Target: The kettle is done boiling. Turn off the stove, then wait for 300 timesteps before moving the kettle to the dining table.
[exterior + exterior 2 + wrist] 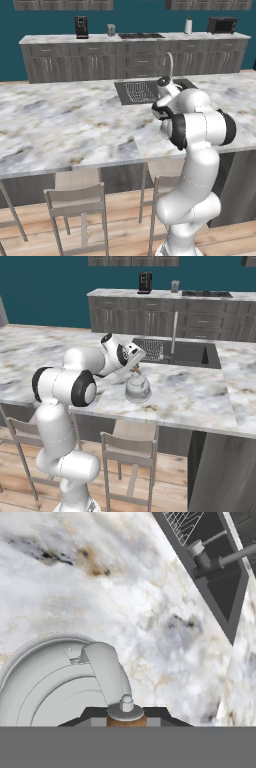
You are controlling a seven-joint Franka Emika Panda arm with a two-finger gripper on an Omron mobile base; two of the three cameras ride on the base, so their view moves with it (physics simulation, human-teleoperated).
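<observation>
Marble island table [200, 396] fills the foreground: white top with grey and rusty veining, flat, glossy, plain dark sides, inset dark sink [192, 353] with a wire rack [152, 348] and a thin curved faucet [175, 331]. Your kettle [137, 390] hangs over that top, just in front of the sink edge, near the table's front side, upright as far as the right base view tells. Gripper [136, 370] is directly above it, clenched on the kettle's top handle; the hand view looks straight down on the dome lid, the arched grey handle strap and a small brown knob [126, 717] right at the fingertips. Stove [141, 36] is far back on the rear counter, well apart from the kettle, with a coffee machine [81, 27] to its left; knob positions are too small to read. My read: you're on the last step, kettle already at the dining table and still held above it. Next move calls for setting it down and letting go, then lifting straight up so the fingers clear the handle arch without tipping it. Kettle is a squat light-grey round body, wide circular base, smooth metal-looking shell, so it should sit stable on the flat slab. Stools [130, 448] stand below the table's front edge; keep the elbow off them as you retract.
</observation>
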